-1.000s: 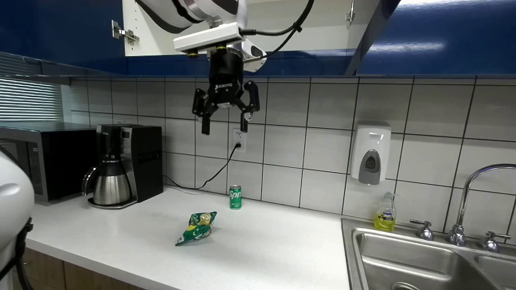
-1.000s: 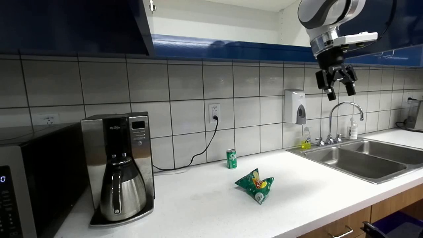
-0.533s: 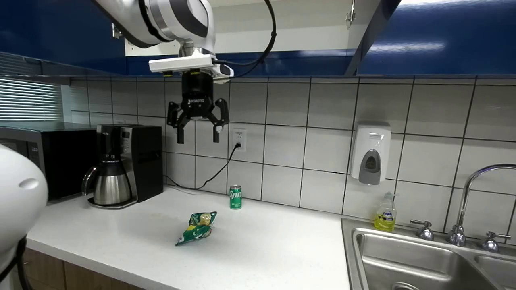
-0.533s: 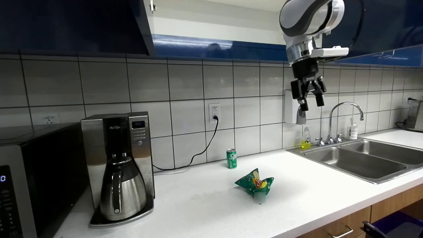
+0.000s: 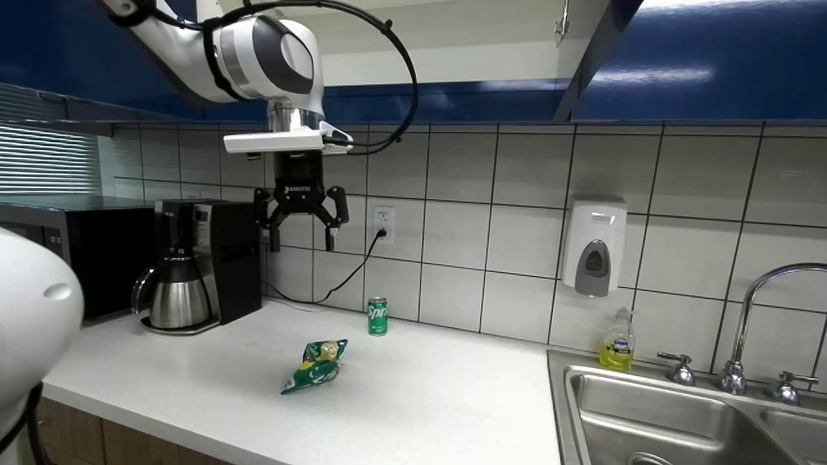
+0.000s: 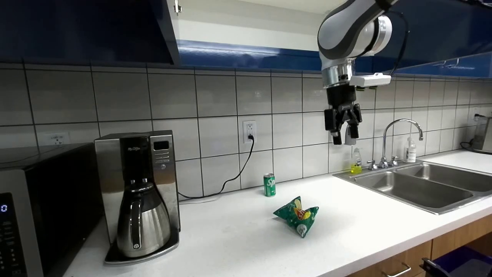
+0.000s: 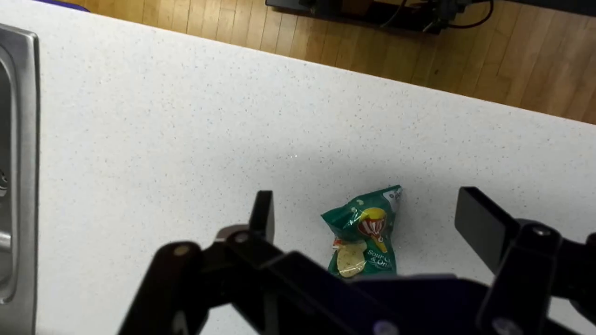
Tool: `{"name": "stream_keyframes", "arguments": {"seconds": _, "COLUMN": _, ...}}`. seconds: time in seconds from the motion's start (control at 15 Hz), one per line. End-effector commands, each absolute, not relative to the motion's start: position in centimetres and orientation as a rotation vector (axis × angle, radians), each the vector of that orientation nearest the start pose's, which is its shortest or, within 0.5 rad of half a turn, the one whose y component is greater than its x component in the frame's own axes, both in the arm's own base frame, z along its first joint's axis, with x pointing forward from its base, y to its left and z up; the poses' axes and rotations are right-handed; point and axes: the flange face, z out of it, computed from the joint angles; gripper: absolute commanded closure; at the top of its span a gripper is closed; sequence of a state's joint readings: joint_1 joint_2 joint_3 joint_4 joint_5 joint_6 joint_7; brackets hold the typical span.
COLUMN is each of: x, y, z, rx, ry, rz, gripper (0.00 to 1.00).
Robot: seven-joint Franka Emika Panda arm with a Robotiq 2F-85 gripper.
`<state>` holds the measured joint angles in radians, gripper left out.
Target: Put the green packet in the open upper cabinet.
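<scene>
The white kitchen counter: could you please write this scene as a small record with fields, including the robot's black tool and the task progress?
surface: speckled white counter
target: crinkly green snack packet, lying on the counter
destination: blue-doored wall cabinet, open, cream interior
robot: black two-finger tool, open, raised above the counter, gripping nothing
drink: green metal can, standing upright near the white tiled wall
appliance: black-and-steel coffee maker, steel carafe standing in it
progress: packet not yet gripped, not in the cabinet
</scene>
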<state>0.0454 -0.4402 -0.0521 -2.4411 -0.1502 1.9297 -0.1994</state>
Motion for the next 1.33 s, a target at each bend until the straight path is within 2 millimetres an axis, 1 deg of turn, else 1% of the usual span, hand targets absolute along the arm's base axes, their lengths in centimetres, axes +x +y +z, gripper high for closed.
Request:
{"name": "stream_keyframes", "arguments": {"seconds": 0.0, "x": 41.3, "y": -0.4, "z": 43.1, "rx": -3.213, "ry": -0.458, "rz": 0.071, "gripper": 0.00}}
{"name": "stream_keyframes", "arguments": {"seconds": 0.27, "x": 42.5, "y": 0.8, "z": 39.5, "rx": -3.213, "ry": -0.505, "rz": 0.058, "gripper": 0.00}}
{"name": "stream_keyframes", "arguments": {"seconds": 0.6, "x": 44.2, "y": 2.2, "z": 35.9, "rx": -3.213, "ry": -0.558, "rz": 0.062, "gripper": 0.00}}
{"name": "stream_keyframes", "arguments": {"seconds": 0.67, "x": 44.5, "y": 2.1, "z": 35.5, "rx": -3.213, "ry": -0.555, "rz": 0.089, "gripper": 0.00}}
{"name": "stream_keyframes", "arguments": {"seconds": 0.73, "x": 43.6, "y": 1.7, "z": 36.0, "rx": -3.202, "ry": -0.558, "rz": 0.081, "gripper": 0.00}}
{"name": "stream_keyframes", "arguments": {"seconds": 0.87, "x": 43.9, "y": 1.9, "z": 35.1, "rx": -3.199, "ry": -0.564, "rz": 0.107, "gripper": 0.00}}
{"name": "stream_keyframes", "arguments": {"seconds": 0.93, "x": 44.1, "y": 1.9, "z": 35.0, "rx": -3.198, "ry": -0.565, "rz": 0.111, "gripper": 0.00}}
{"name": "stream_keyframes", "arguments": {"seconds": 1.27, "x": 44.2, "y": 1.9, "z": 35.1, "rx": -3.199, "ry": -0.564, "rz": 0.106, "gripper": 0.00}}
